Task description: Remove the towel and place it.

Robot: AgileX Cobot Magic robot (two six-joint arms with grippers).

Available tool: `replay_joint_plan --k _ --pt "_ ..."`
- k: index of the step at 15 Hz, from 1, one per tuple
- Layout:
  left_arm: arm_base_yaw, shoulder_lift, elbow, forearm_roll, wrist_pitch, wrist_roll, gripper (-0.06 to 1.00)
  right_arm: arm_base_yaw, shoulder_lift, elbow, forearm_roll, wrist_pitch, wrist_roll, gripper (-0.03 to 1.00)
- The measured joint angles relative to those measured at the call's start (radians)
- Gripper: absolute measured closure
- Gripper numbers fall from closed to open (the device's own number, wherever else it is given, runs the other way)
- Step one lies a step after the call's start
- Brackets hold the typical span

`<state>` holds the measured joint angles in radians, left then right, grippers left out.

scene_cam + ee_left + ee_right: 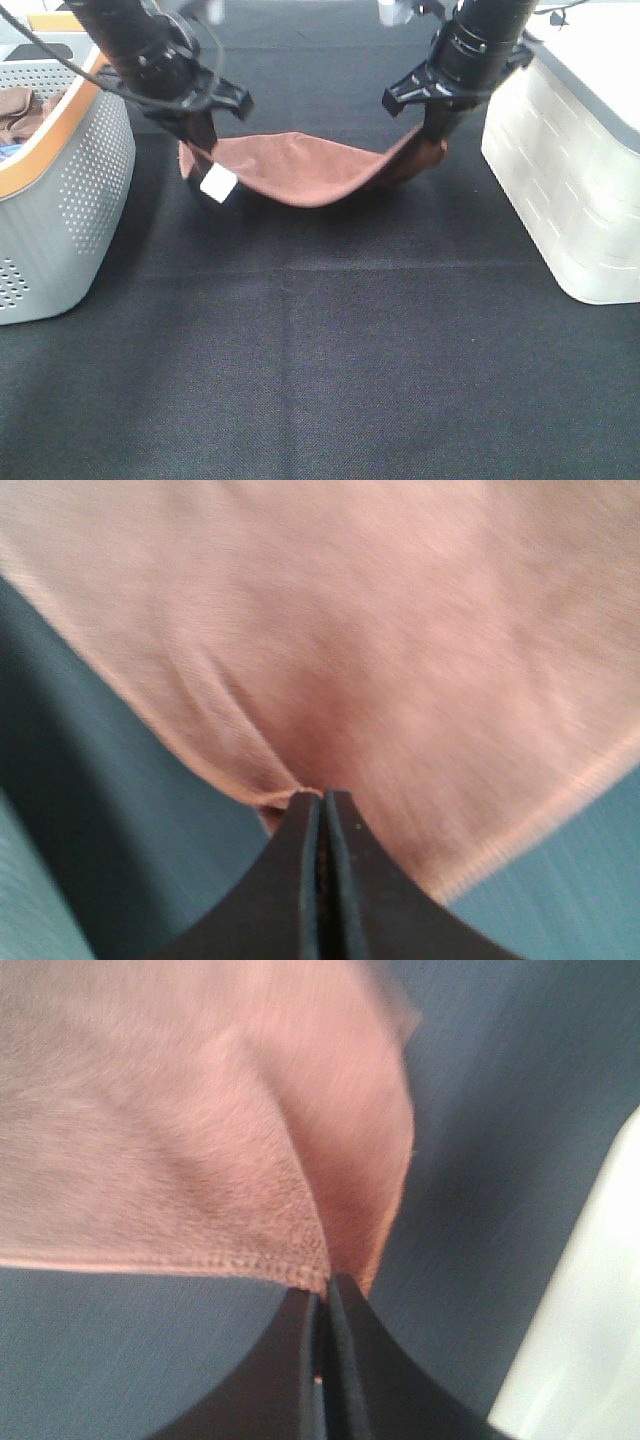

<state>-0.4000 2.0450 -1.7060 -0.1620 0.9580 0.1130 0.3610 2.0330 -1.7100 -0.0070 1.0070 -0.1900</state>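
Observation:
The rust-brown towel (300, 165) hangs slack between my two grippers above the black table, sagging in the middle, its small white tag (218, 183) dangling at the left corner. My left gripper (203, 140) is shut on the towel's left corner; in the left wrist view its closed fingertips (322, 798) pinch the hem of the towel (380, 660). My right gripper (437, 135) is shut on the right corner; in the right wrist view the shut tips (322, 1295) clamp the stitched edge of the towel (180, 1160).
A grey perforated basket (70, 200) with an orange rim stands at the left, holding a darker brown bunched cloth (22, 110). A white woven-pattern bin (570, 180) stands at the right. Black cloth covers the table (320, 370) in front.

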Motion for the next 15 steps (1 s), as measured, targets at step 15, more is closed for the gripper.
replay_joint_plan --k 15 --pt "-0.129 -0.170 0.322 0.044 0.251 -0.104 0.94 0.000 -0.105 0.378 0.205 0.210 0.022 0.97"
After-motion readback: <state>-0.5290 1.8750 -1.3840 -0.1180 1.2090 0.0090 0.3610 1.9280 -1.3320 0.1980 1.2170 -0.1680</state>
